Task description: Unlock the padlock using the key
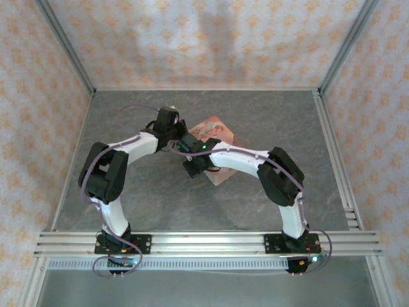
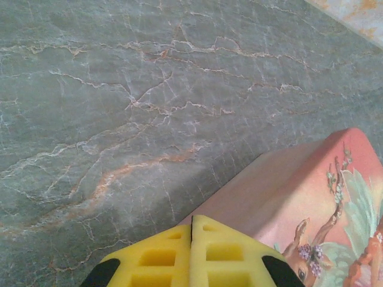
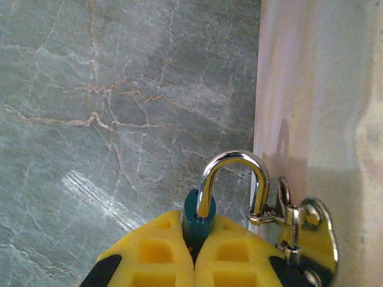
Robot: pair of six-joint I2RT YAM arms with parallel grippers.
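Yellow fingers of the right gripper (image 3: 194, 234) clamp the padlock (image 3: 196, 213) by its teal body. Its shackle (image 3: 230, 156) runs straight ahead, hooked through the clasp (image 3: 314, 236) just to the right. The left gripper (image 2: 191, 227), pressed closed, has the box (image 2: 311, 191) ahead-right; whether it pinches the key I cannot tell.
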